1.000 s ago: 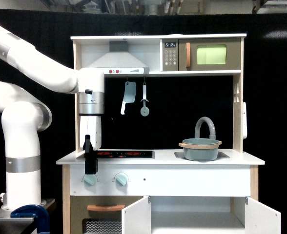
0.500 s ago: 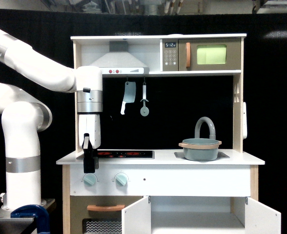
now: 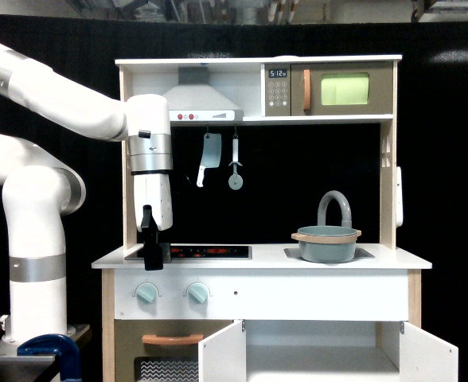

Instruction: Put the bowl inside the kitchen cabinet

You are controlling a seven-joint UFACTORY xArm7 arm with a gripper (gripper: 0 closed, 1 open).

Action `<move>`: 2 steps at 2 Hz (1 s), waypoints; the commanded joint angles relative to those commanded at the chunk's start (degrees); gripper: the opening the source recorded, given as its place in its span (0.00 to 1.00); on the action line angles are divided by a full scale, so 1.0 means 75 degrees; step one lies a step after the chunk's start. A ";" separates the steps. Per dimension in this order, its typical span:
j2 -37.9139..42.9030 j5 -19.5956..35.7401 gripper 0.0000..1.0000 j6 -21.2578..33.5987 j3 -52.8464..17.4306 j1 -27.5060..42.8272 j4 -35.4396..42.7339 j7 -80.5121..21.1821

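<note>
bowl (image 3: 326,243): small, round, grey-teal body, tan/orange band around the rim. Sitting upright at the sink spot on the white worktop, toward the exterior view's right, band sticking out slightly past the body on both sides. Nothing touching it from above.

kitchen cabinet (image 3: 321,354): white-walled compartment sitting directly below the bowl, under the worktop. Both plain white hinged doors are standing open, swung outward to either side. Interior is showing white; lower part is running out of frame.
</note>
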 joint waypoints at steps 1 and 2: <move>0.2729 -0.0391 1.00 -0.1690 -0.0349 -0.0141 0.1453 -0.0722; 0.4528 0.0227 1.00 -0.2041 -0.0665 0.0248 0.3210 -0.1078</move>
